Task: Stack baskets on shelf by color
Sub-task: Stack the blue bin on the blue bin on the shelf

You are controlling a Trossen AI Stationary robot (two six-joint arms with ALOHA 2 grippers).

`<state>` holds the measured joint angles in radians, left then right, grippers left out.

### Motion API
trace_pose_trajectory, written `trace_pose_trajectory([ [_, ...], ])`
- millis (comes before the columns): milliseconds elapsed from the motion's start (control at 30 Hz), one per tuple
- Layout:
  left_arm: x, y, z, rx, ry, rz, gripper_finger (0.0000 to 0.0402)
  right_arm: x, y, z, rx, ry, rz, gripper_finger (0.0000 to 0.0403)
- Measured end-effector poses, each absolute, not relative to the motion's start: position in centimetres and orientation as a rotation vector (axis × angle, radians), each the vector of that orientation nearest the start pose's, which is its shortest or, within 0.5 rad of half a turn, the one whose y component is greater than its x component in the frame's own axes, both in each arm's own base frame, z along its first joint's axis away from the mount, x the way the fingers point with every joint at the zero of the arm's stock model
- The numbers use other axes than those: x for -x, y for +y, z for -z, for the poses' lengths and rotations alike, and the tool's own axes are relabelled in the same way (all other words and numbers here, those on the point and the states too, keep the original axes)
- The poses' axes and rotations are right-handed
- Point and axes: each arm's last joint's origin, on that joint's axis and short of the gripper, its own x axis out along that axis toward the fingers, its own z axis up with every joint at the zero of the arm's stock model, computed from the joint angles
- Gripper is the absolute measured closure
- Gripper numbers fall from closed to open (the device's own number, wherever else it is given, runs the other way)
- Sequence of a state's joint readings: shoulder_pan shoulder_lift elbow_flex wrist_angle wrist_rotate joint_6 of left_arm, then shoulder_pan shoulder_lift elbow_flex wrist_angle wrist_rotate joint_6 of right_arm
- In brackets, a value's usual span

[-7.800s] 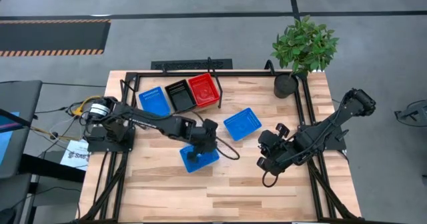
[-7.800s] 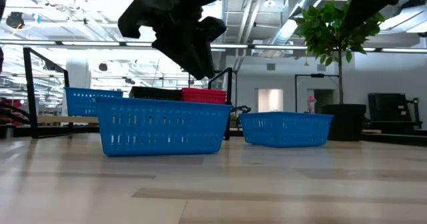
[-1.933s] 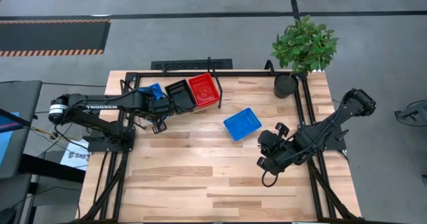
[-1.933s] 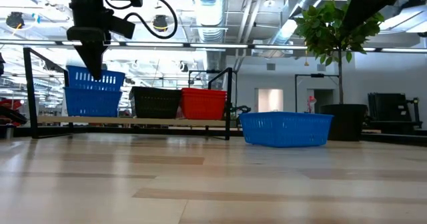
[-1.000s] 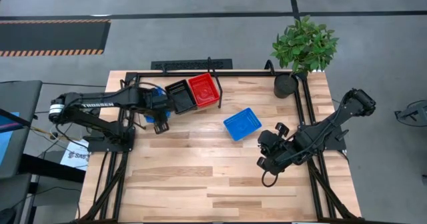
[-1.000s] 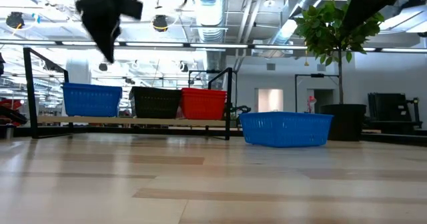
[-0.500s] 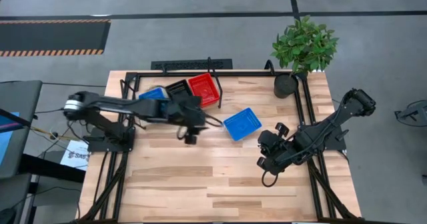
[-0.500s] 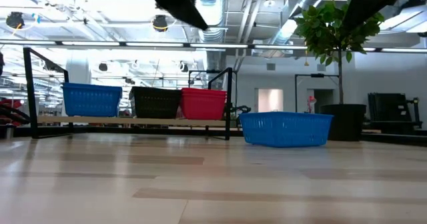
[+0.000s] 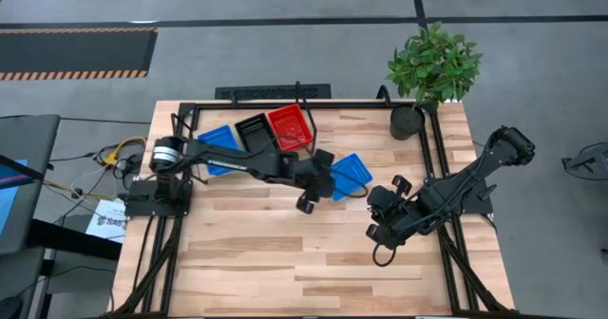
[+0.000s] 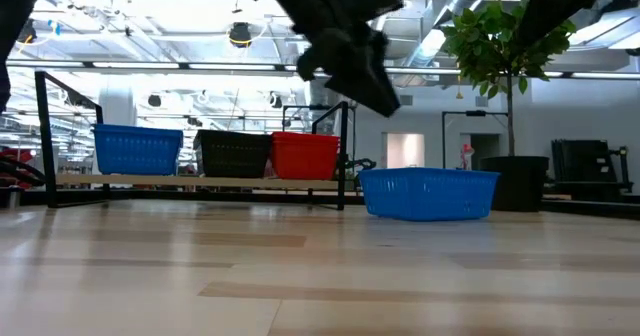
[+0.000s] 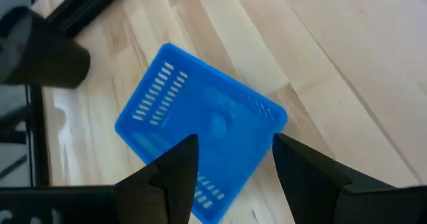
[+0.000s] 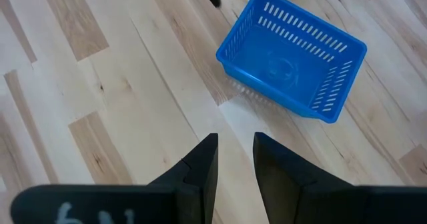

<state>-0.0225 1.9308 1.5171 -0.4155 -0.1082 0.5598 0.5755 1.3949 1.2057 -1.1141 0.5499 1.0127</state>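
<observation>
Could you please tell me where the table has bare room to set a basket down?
The whole front half of the table, in front of both arms, is bare. It is crowded at the back: the shelf holds blue, black and red baskets, and the left gripper hangs over the loose blue basket.

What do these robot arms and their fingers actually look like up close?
Both are slim, jointed black arms. The left arm has a silvery round joint at its base and a thin black cable near its left gripper. The right gripper ends in two flat, wedge-shaped black fingers.
</observation>
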Motion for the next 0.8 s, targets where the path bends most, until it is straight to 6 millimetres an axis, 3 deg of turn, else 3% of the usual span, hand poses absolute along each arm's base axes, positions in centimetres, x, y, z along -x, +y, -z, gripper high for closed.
trace_pose_trajectory([
  [267, -44.7, 0.6, -23.0, -0.609, 0.827, 0.197, 0.0220, -21.7, 12.4, -28.7, -0.227, 0.979, 0.490, 0.0285],
  [567, -44.4, 2.3, -22.6, -0.586, 0.871, 0.187, 0.0220, -21.8, 12.4, -28.7, -0.228, 0.979, 0.490, 0.0285],
  [800, -44.2, 2.5, -21.8, -0.600, 0.866, 0.249, 0.0220, -21.8, 12.4, -28.7, -0.234, 0.977, 0.494, 0.0285],
])
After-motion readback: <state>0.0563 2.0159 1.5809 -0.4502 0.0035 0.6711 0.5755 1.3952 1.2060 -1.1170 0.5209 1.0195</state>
